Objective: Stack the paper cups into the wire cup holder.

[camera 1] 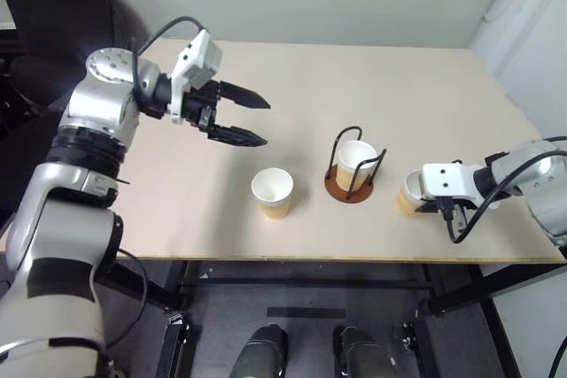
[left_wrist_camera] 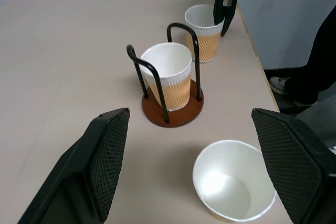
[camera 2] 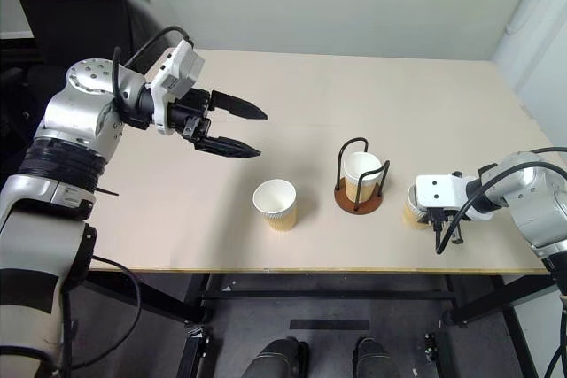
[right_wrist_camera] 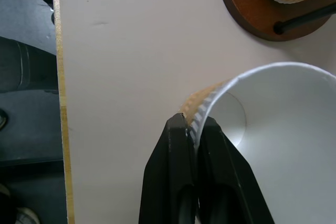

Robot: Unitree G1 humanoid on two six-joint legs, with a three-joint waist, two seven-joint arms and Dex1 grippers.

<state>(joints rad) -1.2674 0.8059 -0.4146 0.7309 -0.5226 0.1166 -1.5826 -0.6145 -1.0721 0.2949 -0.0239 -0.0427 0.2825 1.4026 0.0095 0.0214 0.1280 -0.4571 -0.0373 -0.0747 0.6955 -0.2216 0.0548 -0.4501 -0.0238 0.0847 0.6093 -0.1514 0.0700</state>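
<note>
Paper cups and wire cup holder on a light table; one cup pinched by the rim.

Right gripper (right_wrist_camera: pixel 195 129): fingers pressed together on the wall of the right-hand cup (right_wrist_camera: pixel 273 124), one finger outside and one inside the rim, near the table's (camera 1: pixel 372 86) front edge. That cup stands just right of the wire cup holder (camera 1: pixel 349 185), slightly apart from its brown base, mouth up, axis roughly vertical. A second cup (camera 1: pixel 356 164) sits upright inside the holder's black loops, mouth up. A third cup (camera 1: pixel 272 192) stands upright and free on the table, left of the holder. Left gripper (camera 1: pixel 251 119): fingers spread wide, empty, raised above the table, well left of the holder, pointing toward it.
</note>
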